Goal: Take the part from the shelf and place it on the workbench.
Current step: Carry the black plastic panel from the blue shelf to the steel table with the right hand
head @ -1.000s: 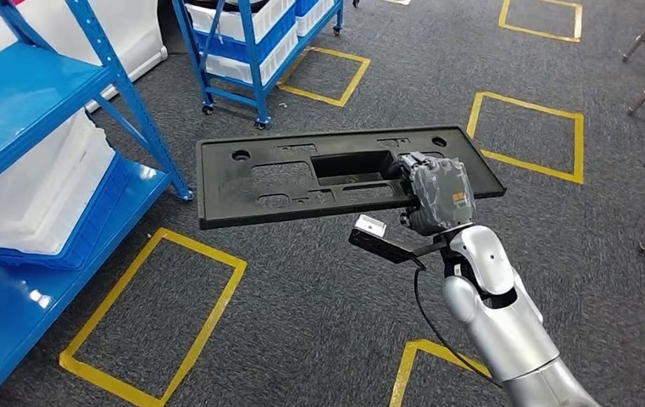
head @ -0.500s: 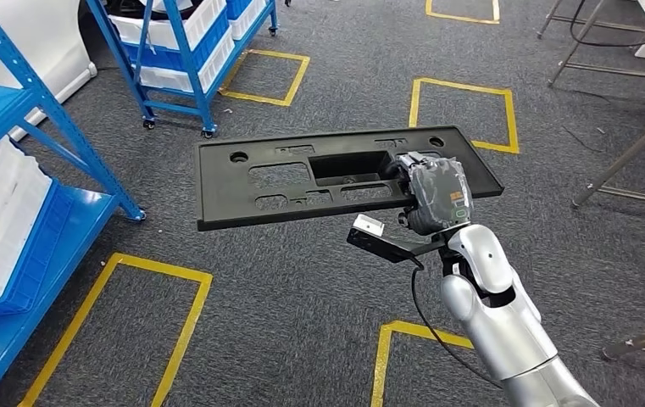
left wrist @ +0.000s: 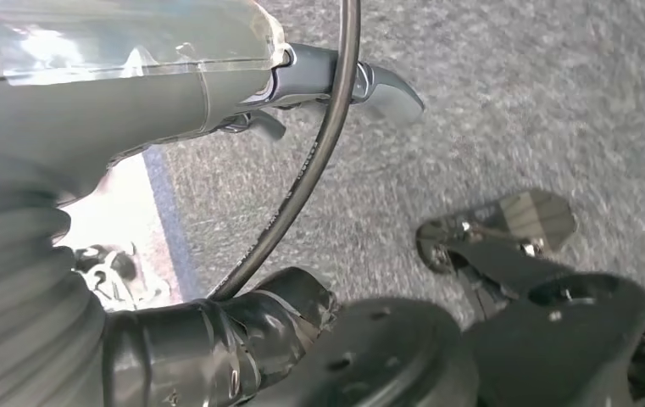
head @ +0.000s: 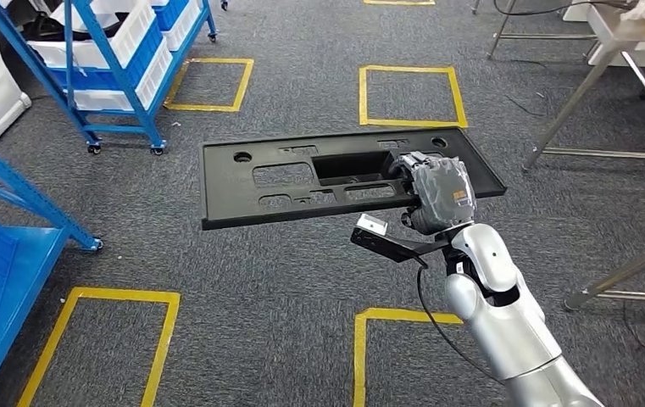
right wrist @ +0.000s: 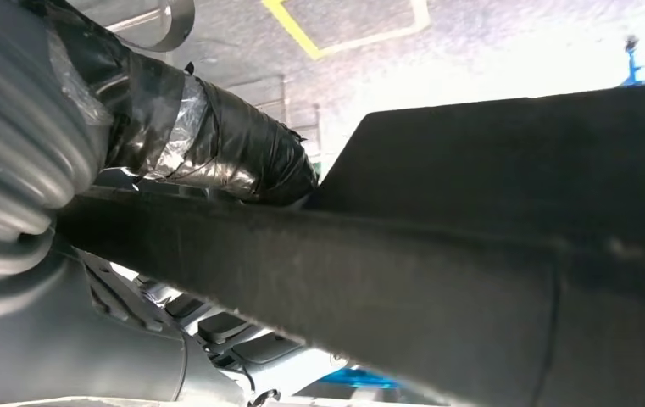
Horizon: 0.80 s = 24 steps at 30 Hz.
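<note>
This is a factory or warehouse floor: grey carpet-like flooring (head: pixel 259 280) marked with yellow taped rectangles (head: pixel 412 95), blue wheeled shelving racks (head: pixel 124 76) holding white and blue plastic bins (head: pixel 115 47), and metal-legged workbenches (head: pixel 607 51).

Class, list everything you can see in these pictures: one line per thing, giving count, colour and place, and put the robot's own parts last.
Part: one, black, flat long panel with cut-outs, held level above the floor.
Floor: one, grey carpet, beneath everything.
Floor markings: five in the head view, yellow tape rectangles, ahead and near the robot.
Wheeled rack: one, blue frame, far left, with white and blue bins on its shelves.
Shelf: one, blue, at the near left edge.
Metal table legs: several, grey, along the right side.
Right arm: one, silver, rising from the bottom right.
Right hand: one, grey, grips the part near its right end.
Left hand: one, grey, hangs over the carpet, nothing seen in it.
</note>
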Tool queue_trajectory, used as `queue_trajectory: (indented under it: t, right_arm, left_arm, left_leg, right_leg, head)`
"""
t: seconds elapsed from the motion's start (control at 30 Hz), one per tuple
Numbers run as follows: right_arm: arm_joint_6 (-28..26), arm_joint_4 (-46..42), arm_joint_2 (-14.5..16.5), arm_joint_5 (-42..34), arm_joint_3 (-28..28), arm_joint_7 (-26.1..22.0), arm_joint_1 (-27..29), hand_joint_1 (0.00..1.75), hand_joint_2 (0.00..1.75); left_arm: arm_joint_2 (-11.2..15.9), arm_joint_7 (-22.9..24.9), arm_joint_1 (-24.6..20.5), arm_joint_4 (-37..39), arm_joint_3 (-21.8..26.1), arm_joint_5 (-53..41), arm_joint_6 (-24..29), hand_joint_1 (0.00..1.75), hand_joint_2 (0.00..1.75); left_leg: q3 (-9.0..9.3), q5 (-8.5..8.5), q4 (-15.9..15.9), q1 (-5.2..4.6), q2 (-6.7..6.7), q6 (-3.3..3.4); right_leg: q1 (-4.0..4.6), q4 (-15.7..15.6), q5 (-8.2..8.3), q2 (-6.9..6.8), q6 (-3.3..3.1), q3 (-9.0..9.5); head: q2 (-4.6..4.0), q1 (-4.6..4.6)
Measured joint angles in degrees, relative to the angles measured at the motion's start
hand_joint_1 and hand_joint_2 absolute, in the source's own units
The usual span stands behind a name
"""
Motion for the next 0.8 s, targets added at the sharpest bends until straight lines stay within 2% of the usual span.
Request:
queue_trajectory:
  t: [0.07,0.1,0.13,0.17,0.2,0.23,0.3,0.33,0.37,0.43,0.47,0.5,0.53,0.57,0.6,0.63,0.67,0.7,0.73,0.77,0.8]
  right_arm:
    - [0.02,-0.03,-0.06,-0.02,-0.05,-0.05,-0.19,1.75,1.75]
    - [0.04,-0.02,-0.08,-0.03,-0.07,-0.07,-0.18,1.75,1.75]
    - [0.07,0.00,-0.07,-0.03,-0.07,-0.09,-0.10,1.75,1.75]
    - [0.11,0.03,-0.07,-0.04,-0.07,-0.11,0.00,1.75,1.75]
    - [0.15,0.05,-0.07,-0.04,-0.07,-0.12,0.07,1.75,1.75]
    - [0.18,0.07,-0.08,-0.04,-0.07,-0.12,0.09,1.75,1.75]
    - [0.21,0.06,-0.08,-0.04,-0.07,-0.11,0.05,1.75,1.75]
    - [0.24,0.06,-0.07,-0.04,-0.07,-0.11,0.04,1.75,1.75]
    - [0.27,0.07,-0.06,-0.04,-0.07,-0.11,0.05,1.75,1.75]
    - [0.32,0.07,-0.07,-0.04,-0.08,-0.12,0.10,1.75,1.75]
    - [0.32,0.07,-0.11,-0.04,-0.09,-0.12,0.11,1.75,1.75]
    - [0.32,0.07,-0.15,-0.04,-0.10,-0.11,0.07,1.75,1.75]
    - [0.33,0.07,-0.19,-0.04,-0.11,-0.11,-0.01,1.75,1.75]
    - [0.34,0.07,-0.21,-0.04,-0.11,-0.11,-0.04,1.75,1.75]
    - [0.36,0.08,-0.21,-0.04,-0.11,-0.10,-0.04,1.75,1.75]
    - [0.39,0.11,-0.21,-0.04,-0.11,-0.10,0.02,1.75,1.75]
    - [0.44,0.17,-0.21,-0.04,-0.11,-0.10,0.10,1.75,1.75]
    - [0.48,0.25,-0.21,-0.04,-0.11,-0.10,0.16,1.75,1.75]
    - [0.51,0.32,-0.21,-0.04,-0.11,-0.10,0.18,1.75,1.75]
    - [0.52,0.37,-0.21,-0.04,-0.11,-0.10,0.17,1.75,1.75]
    - [0.52,0.40,-0.22,-0.05,-0.11,-0.10,0.16,1.75,1.75]
  left_arm:
    - [-0.03,-0.05,0.08,-0.01,0.05,-0.09,-0.01,0.00,1.75]
    - [-0.05,-0.08,0.13,-0.01,0.06,-0.11,-0.02,0.00,1.75]
    - [-0.07,-0.08,0.18,-0.01,0.07,-0.12,-0.03,0.00,1.75]
    - [-0.09,-0.08,0.21,-0.01,0.07,-0.13,-0.04,0.00,1.75]
    - [-0.10,-0.08,0.24,-0.01,0.08,-0.14,-0.04,0.00,1.75]
    - [-0.10,-0.08,0.29,-0.01,0.09,-0.15,-0.04,0.00,1.75]
    - [0.00,-0.08,0.47,-0.01,0.13,-0.20,-0.04,0.00,1.75]
    - [0.06,-0.09,0.49,-0.01,0.14,-0.22,-0.05,0.00,1.75]
    - [0.11,-0.10,0.42,-0.01,0.16,-0.24,-0.07,0.00,1.75]
    - [0.09,-0.13,0.14,-0.01,0.16,-0.25,-0.10,0.00,1.75]
    - [0.03,-0.14,0.05,-0.02,0.16,-0.25,-0.12,0.00,1.75]
    - [-0.02,-0.17,0.06,-0.02,0.16,-0.25,-0.13,0.00,1.75]
    - [-0.07,-0.21,0.13,-0.03,0.16,-0.25,-0.14,0.00,1.75]
    - [-0.08,-0.24,0.24,-0.03,0.17,-0.25,-0.13,0.00,1.75]
    - [-0.08,-0.27,0.37,-0.03,0.18,-0.25,-0.11,0.00,1.75]
    - [-0.08,-0.29,0.43,-0.03,0.19,-0.25,-0.10,0.00,1.75]
    - [-0.09,-0.32,0.44,-0.03,0.21,-0.25,-0.08,0.00,1.75]
    - [-0.10,-0.36,0.41,-0.03,0.22,-0.25,-0.08,0.00,1.75]
    - [-0.13,-0.40,0.38,-0.03,0.23,-0.25,-0.09,0.00,1.75]
    - [-0.17,-0.44,0.34,-0.03,0.24,-0.25,-0.09,0.00,1.75]
    - [-0.20,-0.46,0.33,-0.03,0.26,-0.24,-0.09,0.00,1.75]
  left_leg:
    - [-3.09,-3.44,6.53,-0.02,-3.17,0.19]
    - [-5.33,-5.09,10.70,-0.16,-3.81,0.38]
    - [-7.25,-5.91,13.96,-0.31,-4.02,0.57]
    - [-8.37,-5.61,15.42,-0.44,-4.10,0.84]
    - [-8.41,-4.12,14.56,-0.61,-4.27,1.20]
    - [-7.44,-1.78,11.62,-0.80,-4.74,1.66]
    - [-4.56,2.32,4.01,-1.08,-7.43,2.65]
    - [-3.52,3.25,1.40,-1.15,-8.60,2.91]
    - [-3.01,3.43,0.07,-1.22,-9.36,3.05]
    - [-2.58,3.45,-0.80,-1.21,-8.51,3.15]
    - [-2.24,3.67,-1.36,-1.13,-7.77,3.34]
    - [-1.86,3.89,-1.93,-0.99,-6.97,3.58]
    - [-1.49,4.07,-2.43,-0.87,-6.09,3.77]
    - [-1.26,4.06,-2.64,-0.94,-5.27,3.86]
    - [-1.16,3.97,-2.69,-0.97,-4.48,3.89]
    - [-1.12,3.84,-2.66,-0.99,-3.65,3.83]
    - [-1.08,3.68,-2.61,-0.96,-2.87,3.73]
    - [-1.01,3.49,-2.53,-0.92,-2.11,3.58]
    - [-0.87,3.26,-2.42,-0.84,-1.41,3.38]
    - [-0.67,2.94,-2.27,-0.77,-0.79,3.09]
    - [-0.47,2.61,-2.14,-0.82,-0.24,2.74]
  right_leg:
    - [0.19,-0.16,-0.03,1.03,-0.77,0.28]
    - [0.43,-0.15,-0.08,1.67,-1.07,0.32]
    - [0.70,-0.13,-0.12,2.37,-1.28,0.36]
    - [0.95,-0.09,-0.16,3.15,-1.39,0.41]
    - [1.15,-0.01,-0.19,3.98,-1.45,0.49]
    - [1.26,0.08,-0.23,4.82,-1.47,0.59]
    - [1.32,0.36,-0.33,6.35,-1.37,0.51]
    - [1.23,0.49,-0.32,7.02,-1.18,0.29]
    - [1.08,0.54,-0.27,7.66,-0.91,0.02]
    - [0.82,0.42,0.00,8.91,-0.21,-0.36]
    - [0.92,0.62,-0.15,8.37,0.09,-0.51]
    - [1.05,1.45,-0.74,7.08,0.36,-0.92]
    - [1.17,3.53,-2.00,5.20,0.60,-1.91]
    - [1.11,6.65,-3.73,3.07,0.81,-3.42]
    - [0.88,10.33,-5.47,1.86,1.05,-5.30]
    - [0.57,13.75,-6.73,1.18,1.30,-7.12]
    - [0.23,15.54,-6.97,0.87,1.56,-8.16]
    - [-0.11,15.29,-6.16,0.65,1.83,-8.14]
    - [-0.41,12.87,-4.46,0.33,2.08,-6.92]
    - [-0.61,8.75,-2.46,-0.48,2.31,-4.76]
    - [-0.48,5.07,-1.14,-1.67,2.36,-2.73]
  head:
    - [0.00,0.01]
    - [0.00,0.01]
    - [0.00,0.01]
    - [0.00,0.01]
    - [0.00,0.01]
    - [0.00,0.01]
    - [0.00,0.03]
    - [0.00,0.01]
    - [0.00,0.04]
    - [0.00,0.01]
    - [0.00,0.05]
    - [0.00,0.14]
    - [0.00,0.26]
    - [0.00,0.34]
    - [0.00,0.43]
    - [0.00,0.40]
    - [0.00,0.40]
    - [0.00,0.40]
    - [0.00,0.40]
    - [0.00,0.41]
    - [0.00,0.42]
